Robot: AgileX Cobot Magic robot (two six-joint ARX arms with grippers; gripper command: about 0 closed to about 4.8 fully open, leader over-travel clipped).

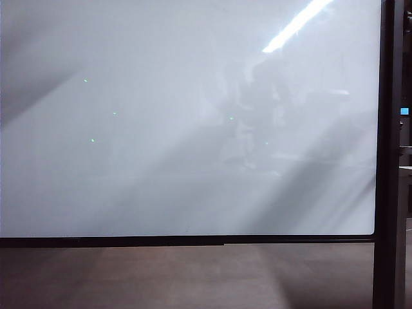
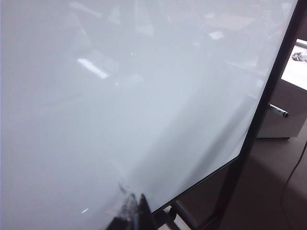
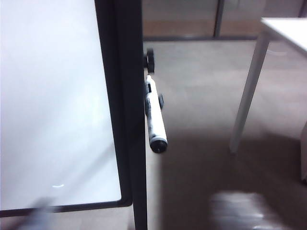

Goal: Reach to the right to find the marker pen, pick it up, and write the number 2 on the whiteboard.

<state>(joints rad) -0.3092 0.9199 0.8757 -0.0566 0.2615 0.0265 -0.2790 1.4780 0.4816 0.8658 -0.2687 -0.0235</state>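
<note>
1 marker pen [image 3: 155, 120] sticks out from the black post [image 3: 128, 105] beside the whiteboard [image 3: 53, 96], unheld. The right gripper, blurred in its wrist view, should approach squarely and close mid-barrel. The left gripper [image 2: 134, 211] hovers near the board; its jaws can't be judged.

Left wrist view: whiteboard [image 2: 120, 96] fills most of the picture, glossy, faint reflections. Black edging and upright post [image 2: 261, 103] run along its side. Marker pen [image 2: 278, 110] juts out beside the post. Dark tip of left gripper [image 2: 135, 211] shows close against the board
</note>
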